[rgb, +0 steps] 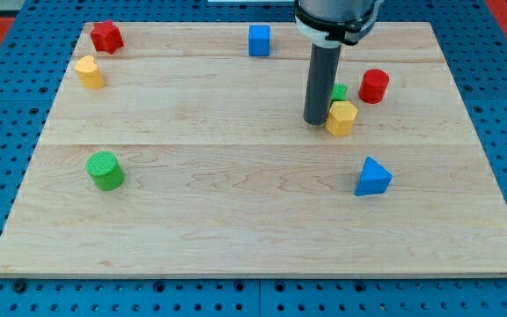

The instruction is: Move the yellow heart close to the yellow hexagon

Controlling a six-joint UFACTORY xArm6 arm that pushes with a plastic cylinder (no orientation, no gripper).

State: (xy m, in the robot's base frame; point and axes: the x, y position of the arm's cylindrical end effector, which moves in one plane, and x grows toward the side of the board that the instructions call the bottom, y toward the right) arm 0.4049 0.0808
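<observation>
The yellow heart lies near the board's upper left corner. The yellow hexagon lies right of the board's middle. My tip rests on the board just left of the yellow hexagon, touching it or almost touching it. The heart is far to the left of my tip.
A small green block sits just above the hexagon, partly hidden by the rod. A red cylinder stands to its right. A red star lies above the heart. Also on the wooden board: a blue cube, a green cylinder, a blue triangle.
</observation>
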